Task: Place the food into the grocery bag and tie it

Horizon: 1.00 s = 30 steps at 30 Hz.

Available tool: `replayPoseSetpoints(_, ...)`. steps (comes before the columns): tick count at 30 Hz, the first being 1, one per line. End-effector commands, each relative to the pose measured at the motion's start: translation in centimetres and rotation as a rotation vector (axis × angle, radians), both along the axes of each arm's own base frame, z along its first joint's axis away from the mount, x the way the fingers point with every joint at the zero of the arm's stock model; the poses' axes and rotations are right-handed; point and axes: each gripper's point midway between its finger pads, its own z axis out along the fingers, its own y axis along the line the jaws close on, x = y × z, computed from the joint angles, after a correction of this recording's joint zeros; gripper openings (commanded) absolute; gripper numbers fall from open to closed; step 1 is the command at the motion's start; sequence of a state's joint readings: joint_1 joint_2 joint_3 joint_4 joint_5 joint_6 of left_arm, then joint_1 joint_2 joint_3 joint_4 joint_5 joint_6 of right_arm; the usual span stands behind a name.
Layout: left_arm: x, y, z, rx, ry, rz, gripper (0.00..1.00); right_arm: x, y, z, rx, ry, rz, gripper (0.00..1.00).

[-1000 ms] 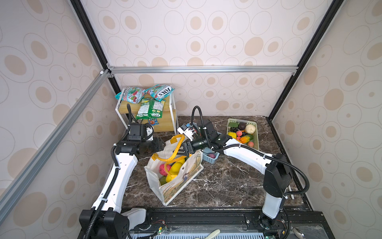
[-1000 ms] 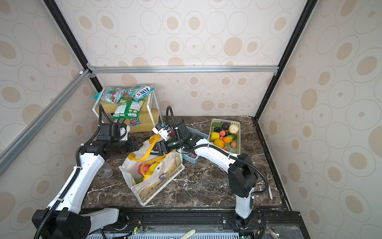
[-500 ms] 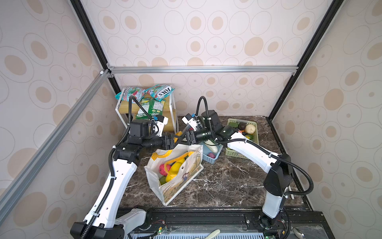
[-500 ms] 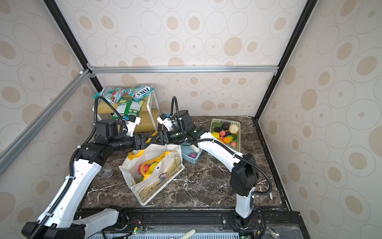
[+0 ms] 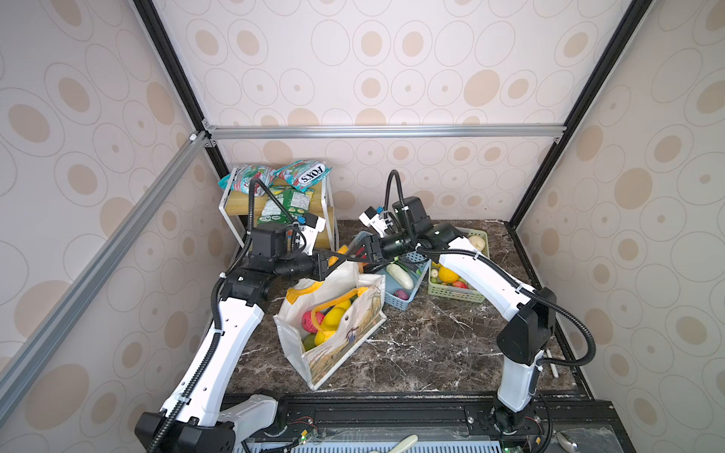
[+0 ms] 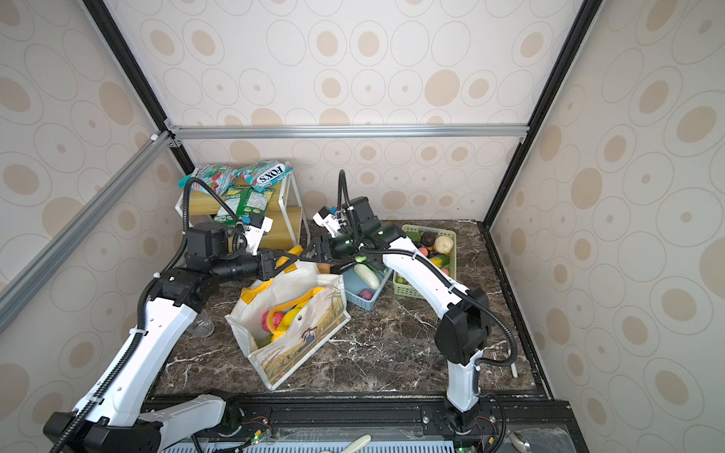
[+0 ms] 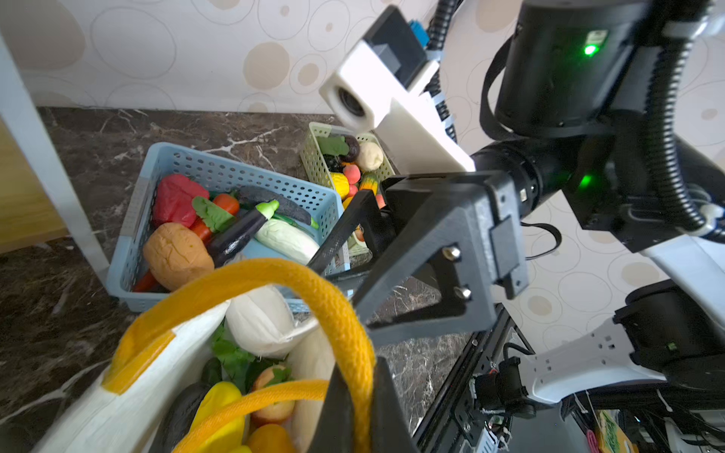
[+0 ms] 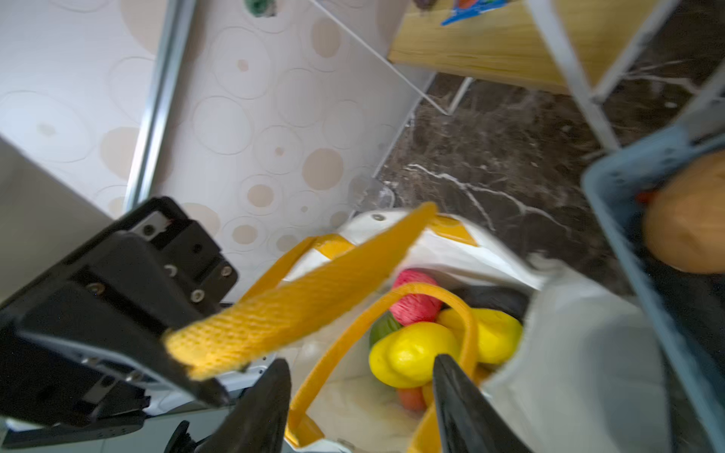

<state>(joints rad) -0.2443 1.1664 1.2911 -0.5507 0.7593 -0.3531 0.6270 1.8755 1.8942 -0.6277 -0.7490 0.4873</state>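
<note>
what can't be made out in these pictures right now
What lies under the top food in the grocery bag: both top views, buried by it and the bag walls.
Far part of the blue basket: both top views, covered by the right pincer and right arm.
Green basket: top views, partly under the right arm.
Orange piece: right wrist view, blurred, cut by the edge.

The grocery bag (image 5: 345, 353) is white, one side printed with a landscape in straw yellows and greens, and each handle (image 7: 329, 302) is woven yellow-orange. The food (image 5: 333, 315) inside it shows lemon yellow, pink-red and green. The tabletop (image 5: 431, 353) is dark brown marble veined in white. There is a pale blue basket (image 5: 400, 302) and a pale green basket (image 5: 457, 295). The walls (image 5: 392, 59) are cream with beige ovals inside thin rings. The snack packets (image 5: 304, 176) are teal, red and green, and the arms (image 5: 231, 333) are white with black joints.
</note>
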Motion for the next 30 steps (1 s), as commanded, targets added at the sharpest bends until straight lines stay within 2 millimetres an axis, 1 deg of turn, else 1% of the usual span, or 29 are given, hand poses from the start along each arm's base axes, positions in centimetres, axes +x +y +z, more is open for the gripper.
replayPoseSetpoints(1,0.3,-1.1,4.1,-0.084,-0.074,-0.032,0.0,-1.2,-4.7,-2.3,-0.218,0.033,-0.09,0.62)
replayPoseSetpoints(3,0.9,-1.2,5.2,-0.123,-0.076,-0.015,0.0,-2.2,-6.7,-3.3,-0.295,0.065,-0.106,0.64)
replayPoseSetpoints(5,1.5,-1.1,5.6,-0.139,-0.067,0.013,0.0,-3.7,-8.1,-3.9,-0.349,0.102,-0.112,0.67)
replayPoseSetpoints(7,1.9,-1.1,5.8,-0.148,-0.06,0.029,0.0,-5.1,-9.6,-4.1,-0.391,0.147,-0.138,0.68)
replayPoseSetpoints(8,2.1,-1.0,5.9,-0.15,-0.058,0.037,0.0,-5.8,-10.0,-4.0,-0.391,0.173,-0.157,0.67)
replayPoseSetpoints(10,2.3,-1.2,6.0,-0.154,-0.053,0.03,0.0,-6.7,-9.8,-4.0,-0.352,0.229,-0.199,0.67)
replayPoseSetpoints(12,2.5,-1.4,6.1,-0.157,-0.05,0.021,0.0,-6.5,-9.4,-5.0,-0.342,0.254,-0.256,0.67)
replayPoseSetpoints(14,2.6,-1.5,6.2,-0.165,-0.05,0.017,0.0,-5.7,-8.8,-6.5,-0.329,0.287,-0.31,0.66)
replayPoseSetpoints(16,2.6,-1.5,6.4,-0.174,-0.051,0.017,0.0,-4.6,-7.7,-7.6,-0.29,0.317,-0.335,0.64)
replayPoseSetpoints(19,2.3,-1.5,6.6,-0.185,-0.053,0.012,0.0,-3.1,-5.9,-8.0,-0.225,0.322,-0.358,0.63)
replayPoseSetpoints(21,2.1,-1.5,6.7,-0.192,-0.058,0.013,0.0,-2.3,-5.6,-8.4,-0.228,0.316,-0.381,0.62)
replayPoseSetpoints(23,1.9,-1.5,6.6,-0.196,-0.059,0.012,0.0,-1.9,-5.5,-8.9,-0.236,0.325,-0.389,0.62)
replayPoseSetpoints(26,1.9,-1.4,6.5,-0.202,-0.054,0.016,0.0,-1.9,-4.9,-8.4,-0.21,0.324,-0.377,0.62)
replayPoseSetpoints(30,2.3,-1.2,6.6,-0.206,-0.044,0.046,0.0,-2.3,-5.2,-5.8,-0.175,0.301,-0.379,0.65)
